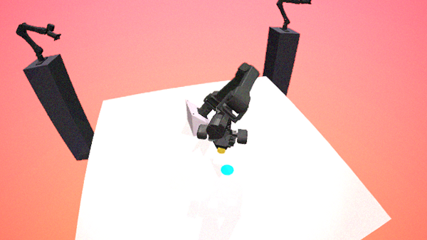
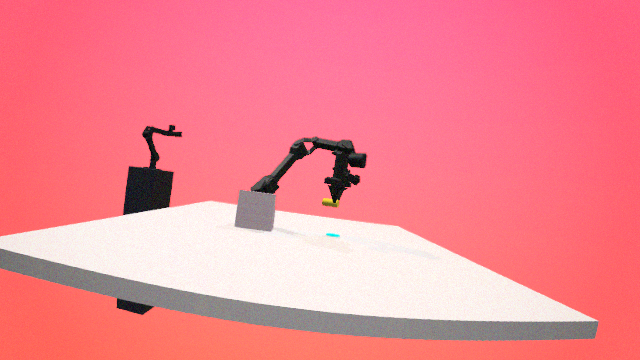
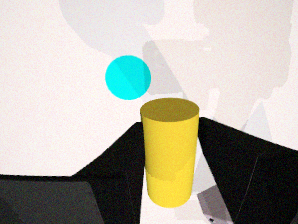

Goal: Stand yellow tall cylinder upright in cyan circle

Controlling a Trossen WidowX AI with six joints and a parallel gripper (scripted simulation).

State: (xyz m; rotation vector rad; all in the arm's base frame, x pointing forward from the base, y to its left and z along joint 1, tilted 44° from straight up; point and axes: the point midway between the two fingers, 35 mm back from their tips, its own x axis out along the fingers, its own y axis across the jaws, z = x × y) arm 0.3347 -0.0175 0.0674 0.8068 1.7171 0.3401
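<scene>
Yellow cyl. point(image 1: 221, 150) point(image 2: 330, 202) point(image 3: 170, 155) in jaws point(image 1: 221, 147) point(image 2: 335, 201), horiz., well above tabletop point(image 1: 148, 172) point(image 2: 300, 280) point(image 3: 45, 100), away from edges.

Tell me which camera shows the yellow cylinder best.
The wrist view: there the yellow cylinder is large, with its round end and side both visible. The exterior view shows it small, lying sideways in the air above the table. The top view shows only a bit below the arm.

The yellow cylinder point(image 1: 221, 150) point(image 2: 330, 202) point(image 3: 170, 155) looks smooth and matt, like plastic; the white tabletop point(image 1: 148, 172) point(image 2: 250, 270) point(image 3: 45, 115) looks matt.
</scene>
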